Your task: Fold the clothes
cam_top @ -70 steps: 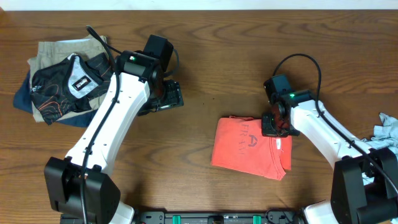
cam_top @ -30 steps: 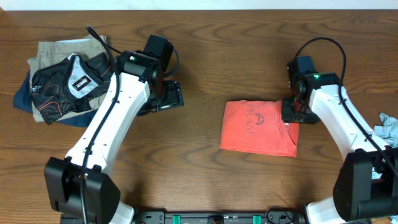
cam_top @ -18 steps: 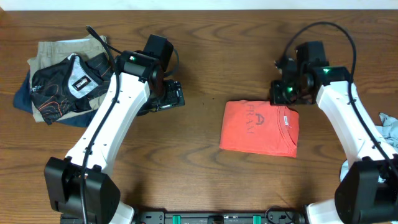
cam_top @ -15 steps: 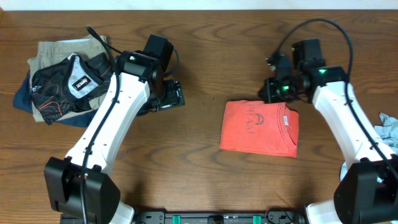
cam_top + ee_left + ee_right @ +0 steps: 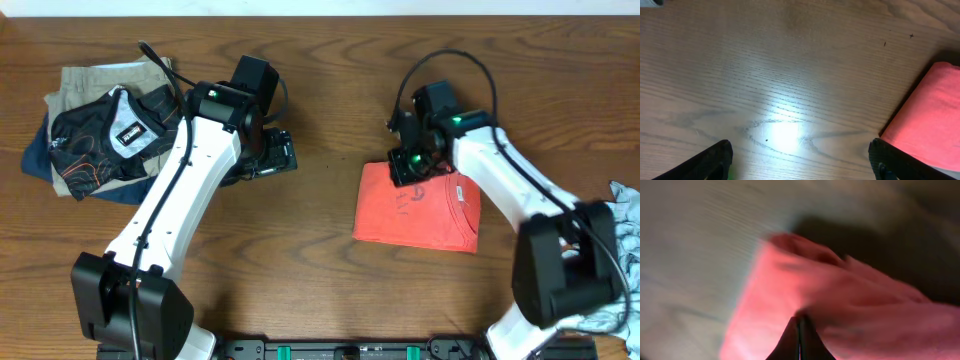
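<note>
The coral-red T-shirt (image 5: pixel 415 210) lies folded into a flat rectangle on the wooden table, right of centre, with its lettering facing up. My right gripper (image 5: pixel 408 172) is at the shirt's far left corner. In the right wrist view its fingers (image 5: pixel 800 322) are shut together, tips against the blurred red fabric (image 5: pixel 865 310); I cannot see cloth between them. My left gripper (image 5: pixel 285 155) hovers over bare wood to the left of the shirt. Its fingers (image 5: pixel 800 160) are wide open and empty. The shirt's left edge shows at the right of the left wrist view (image 5: pixel 930 120).
A pile of other clothes (image 5: pixel 100 130), khaki, dark blue and black patterned, sits at the far left. A grey-blue garment (image 5: pixel 625 215) lies at the right table edge. Bare wood lies between the shirt and the left gripper.
My right gripper let go of the shirt's right edge, rose, and moved left along the far edge to the far left corner. The shirt lies flat and has shifted away from me and slightly right. The left arm stayed still.
</note>
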Controlling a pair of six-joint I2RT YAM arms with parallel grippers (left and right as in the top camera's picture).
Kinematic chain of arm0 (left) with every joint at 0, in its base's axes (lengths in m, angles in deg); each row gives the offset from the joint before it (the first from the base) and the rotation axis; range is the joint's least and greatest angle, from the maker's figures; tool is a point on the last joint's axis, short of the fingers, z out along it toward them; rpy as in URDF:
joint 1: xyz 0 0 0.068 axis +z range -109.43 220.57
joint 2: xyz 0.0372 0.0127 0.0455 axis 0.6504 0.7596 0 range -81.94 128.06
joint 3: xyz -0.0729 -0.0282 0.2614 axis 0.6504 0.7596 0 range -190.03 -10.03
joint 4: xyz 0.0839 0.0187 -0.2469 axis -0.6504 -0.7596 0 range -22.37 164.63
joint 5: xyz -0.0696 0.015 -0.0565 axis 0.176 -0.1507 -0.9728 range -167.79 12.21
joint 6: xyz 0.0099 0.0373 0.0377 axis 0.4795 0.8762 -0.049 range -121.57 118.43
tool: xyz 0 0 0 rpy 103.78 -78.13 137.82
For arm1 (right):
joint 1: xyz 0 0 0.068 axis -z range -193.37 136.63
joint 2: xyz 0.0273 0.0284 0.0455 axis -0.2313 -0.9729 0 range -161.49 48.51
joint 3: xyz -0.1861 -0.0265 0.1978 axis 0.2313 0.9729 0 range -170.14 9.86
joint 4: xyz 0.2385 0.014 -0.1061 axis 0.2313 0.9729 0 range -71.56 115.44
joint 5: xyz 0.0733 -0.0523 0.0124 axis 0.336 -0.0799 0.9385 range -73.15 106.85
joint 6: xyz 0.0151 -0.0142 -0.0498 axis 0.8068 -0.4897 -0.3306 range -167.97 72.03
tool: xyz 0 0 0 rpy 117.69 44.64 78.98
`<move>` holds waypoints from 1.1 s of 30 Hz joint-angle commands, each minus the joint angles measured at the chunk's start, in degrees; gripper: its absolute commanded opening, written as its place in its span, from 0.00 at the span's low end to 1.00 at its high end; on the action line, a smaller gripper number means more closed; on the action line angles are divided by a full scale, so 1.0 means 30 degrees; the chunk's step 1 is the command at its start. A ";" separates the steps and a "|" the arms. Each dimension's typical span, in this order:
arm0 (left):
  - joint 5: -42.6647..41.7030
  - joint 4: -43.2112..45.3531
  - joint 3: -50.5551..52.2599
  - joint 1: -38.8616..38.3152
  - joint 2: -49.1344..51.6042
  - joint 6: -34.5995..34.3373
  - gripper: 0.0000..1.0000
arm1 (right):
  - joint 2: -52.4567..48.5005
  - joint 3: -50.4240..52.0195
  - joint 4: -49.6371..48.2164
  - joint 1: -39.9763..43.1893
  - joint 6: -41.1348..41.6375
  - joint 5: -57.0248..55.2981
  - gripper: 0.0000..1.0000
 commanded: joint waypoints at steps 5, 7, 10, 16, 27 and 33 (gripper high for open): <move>0.0153 -0.0131 0.0117 0.0022 0.0146 0.0124 0.88 | -0.3140 0.0233 0.0663 -0.0102 0.1392 -0.3315 0.01; 0.0153 -0.0197 0.0117 0.0022 0.0146 0.0124 0.88 | -0.3650 0.0233 0.0903 -0.0102 0.1588 -0.3315 0.01; 0.0153 -0.0219 0.0117 0.0022 0.0146 0.0124 0.88 | -0.3665 0.0211 0.0984 -0.0102 0.1610 -0.3147 0.01; 0.0131 -0.0219 0.0117 -0.0036 0.0146 0.0124 0.89 | -0.1450 -0.0656 0.1741 -0.0007 0.1596 -0.2878 0.07; -0.1515 0.0146 0.0117 -0.0947 0.0787 0.0131 0.89 | 0.4452 -0.1202 0.2397 0.1982 0.1523 -0.4634 0.12; -0.2222 0.0954 0.0117 -0.2790 0.1800 0.0124 0.89 | 0.3891 -0.0882 0.2958 0.4116 0.1523 -0.4699 0.11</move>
